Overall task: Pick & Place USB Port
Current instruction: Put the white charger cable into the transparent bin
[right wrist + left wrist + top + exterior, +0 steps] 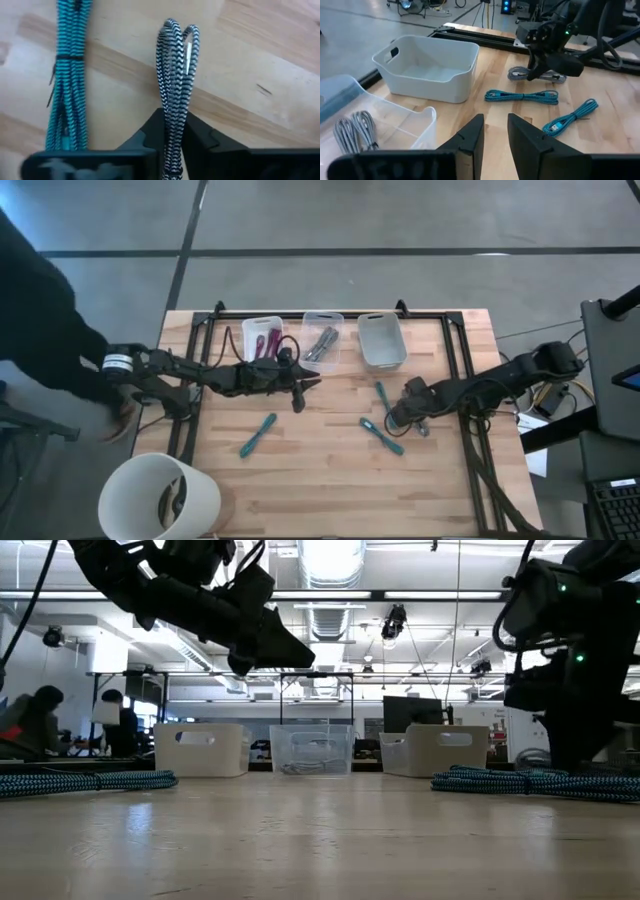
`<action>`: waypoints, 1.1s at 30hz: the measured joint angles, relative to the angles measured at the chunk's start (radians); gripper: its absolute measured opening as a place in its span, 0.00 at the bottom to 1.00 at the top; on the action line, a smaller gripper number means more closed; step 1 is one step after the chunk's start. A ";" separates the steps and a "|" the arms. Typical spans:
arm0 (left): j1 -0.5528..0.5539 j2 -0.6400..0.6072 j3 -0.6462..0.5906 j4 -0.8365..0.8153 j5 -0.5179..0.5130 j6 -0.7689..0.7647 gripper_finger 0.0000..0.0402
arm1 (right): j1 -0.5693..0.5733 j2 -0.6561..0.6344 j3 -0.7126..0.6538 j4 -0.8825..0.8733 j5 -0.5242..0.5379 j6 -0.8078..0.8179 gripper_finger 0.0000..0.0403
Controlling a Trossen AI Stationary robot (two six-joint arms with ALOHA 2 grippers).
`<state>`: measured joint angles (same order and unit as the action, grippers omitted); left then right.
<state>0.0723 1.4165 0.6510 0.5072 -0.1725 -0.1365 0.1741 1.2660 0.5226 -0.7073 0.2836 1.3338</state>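
Observation:
A black-and-white braided cable bundle (176, 65) lies on the wooden table beside my right gripper (405, 418), which is shut on it. In the left wrist view the same bundle (536, 75) shows under that gripper (547, 60). Three teal cable bundles lie flat on the table (258, 435) (381, 435) (381, 394). My left gripper (300, 394) hangs over the table in front of the bins, raised, open by a narrow gap (495, 131) and empty. My right gripper holds the braided bundle pinched between its two fingers (150, 132), which lie along it. The looped end (178, 35) sticks out past the fingertips. The bundle lies low against the tabletop; whether it is lifted clear I cannot tell.
Three bins stand in a row at the far side: a white one with purple and red cables (262, 335), a clear one with grey cables (322, 340), an empty white one (381, 340). A white bucket (160, 500) stands at the near-left corner, with a person (40, 310) to the left.

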 joint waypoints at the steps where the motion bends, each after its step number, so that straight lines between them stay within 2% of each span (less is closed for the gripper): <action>1: 0.000 0.000 0.000 0.000 0.000 -0.018 0.22 | 0.001 -0.007 0.005 -0.004 -0.001 -0.016 0.08; 3: 0.000 0.000 -0.001 -0.004 0.000 -0.047 0.22 | 0.005 -0.025 0.024 0.018 0.000 -0.058 0.04; 7: 0.000 0.001 -0.002 -0.012 0.000 -0.088 0.22 | 0.005 -0.075 0.061 0.140 0.035 -0.211 0.05; 12: 0.000 0.001 -0.002 0.000 0.036 -0.110 0.22 | -0.002 -0.132 0.073 0.451 0.142 -0.532 0.06; 16: -0.001 0.001 0.003 0.020 0.086 -0.066 0.22 | -0.016 -0.147 0.063 0.693 0.154 -0.819 0.06; 19: -0.001 0.002 0.010 0.050 0.125 -0.025 0.22 | -0.034 -0.140 0.062 0.837 0.154 -0.950 0.06; 25: -0.002 0.002 0.033 0.066 0.194 0.001 0.27 | -0.074 -0.094 0.062 1.069 0.141 -1.095 0.06; 33: -0.001 0.007 0.059 0.070 0.201 0.030 0.46 | -0.118 0.013 0.063 1.251 0.077 -1.136 0.06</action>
<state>0.0715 1.4231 0.7099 0.5776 0.0284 -0.1066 0.0566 1.2786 0.5855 0.5437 0.3611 0.1978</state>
